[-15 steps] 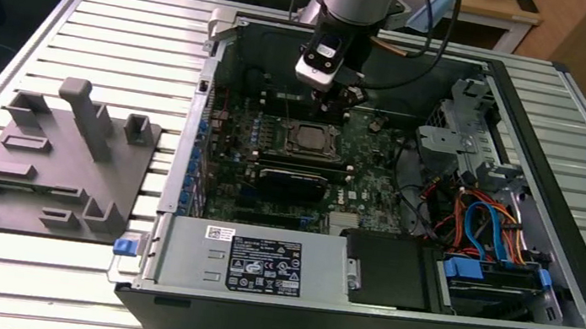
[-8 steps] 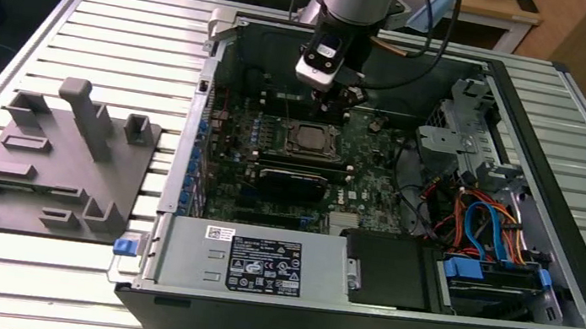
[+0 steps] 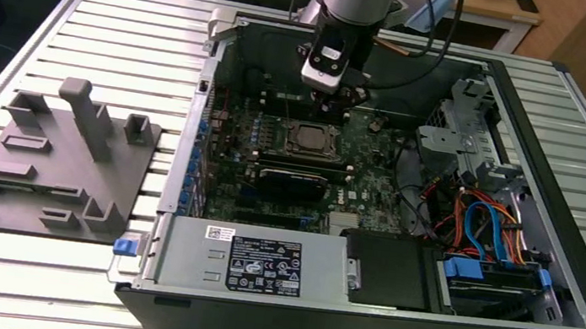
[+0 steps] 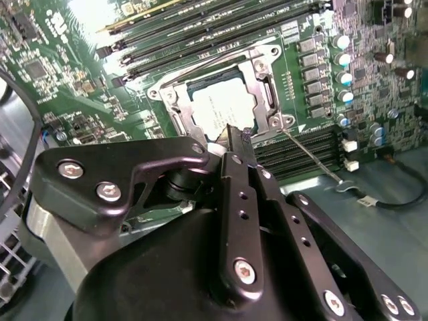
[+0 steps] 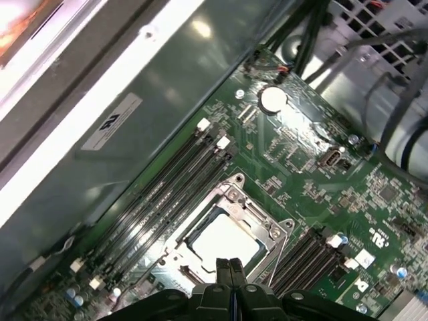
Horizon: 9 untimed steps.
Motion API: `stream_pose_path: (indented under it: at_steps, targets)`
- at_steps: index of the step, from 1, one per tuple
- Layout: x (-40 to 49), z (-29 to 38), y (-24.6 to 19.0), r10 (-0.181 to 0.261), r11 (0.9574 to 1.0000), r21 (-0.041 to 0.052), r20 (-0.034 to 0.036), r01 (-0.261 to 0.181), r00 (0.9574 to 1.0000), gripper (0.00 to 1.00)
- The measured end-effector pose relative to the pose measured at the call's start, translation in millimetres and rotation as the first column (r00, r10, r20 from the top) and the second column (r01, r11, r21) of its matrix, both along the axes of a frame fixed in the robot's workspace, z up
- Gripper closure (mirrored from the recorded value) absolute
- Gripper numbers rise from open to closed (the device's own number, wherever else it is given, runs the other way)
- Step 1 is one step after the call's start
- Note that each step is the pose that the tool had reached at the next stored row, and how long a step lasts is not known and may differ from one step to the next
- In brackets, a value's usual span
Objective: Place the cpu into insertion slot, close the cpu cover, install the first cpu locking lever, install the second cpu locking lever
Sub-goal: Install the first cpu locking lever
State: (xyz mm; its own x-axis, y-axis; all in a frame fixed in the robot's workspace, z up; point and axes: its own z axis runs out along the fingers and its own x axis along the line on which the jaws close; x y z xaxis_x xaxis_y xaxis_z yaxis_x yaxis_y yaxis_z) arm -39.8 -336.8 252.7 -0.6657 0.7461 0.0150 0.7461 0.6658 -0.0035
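Observation:
The cpu (image 4: pixel 221 107) lies flat in the insertion slot (image 3: pixel 313 140) on the green motherboard, its silvery top showing. The cpu cover (image 4: pixel 265 90) is down over it, framing the chip; the cover (image 5: pixel 267 231) and chip (image 5: pixel 224 242) also appear in the first wrist view. A thin wire lever (image 4: pixel 314 159) sticks out from one socket corner across the memory slots. My gripper (image 4: pixel 234 134) is shut with nothing between its fingers, its tips just above the socket's edge. In the exterior view the gripper (image 3: pixel 335 100) hangs over the board just behind the socket.
Long black memory slots (image 4: pixel 200 30) flank the socket. The open case (image 3: pixel 554 250) holds a grey power supply box (image 3: pixel 246 262), blue and orange cables (image 3: pixel 484 228) and a drive cage (image 3: pixel 455 139). A grey fixture block (image 3: pixel 55 159) stands on the slatted table at the exterior view's left.

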Motion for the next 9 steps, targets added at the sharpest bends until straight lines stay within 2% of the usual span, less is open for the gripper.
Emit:
stream_pose_path:
  at_steps: [6,9]
  targets:
    - [0.0,0.0,0.0,0.065,0.9979,0.0,0.0,-0.065,0.9979,0.9]
    - [0.0,0.0,0.0,0.073,0.9973,0.0,0.0,-0.073,0.9973,0.9]
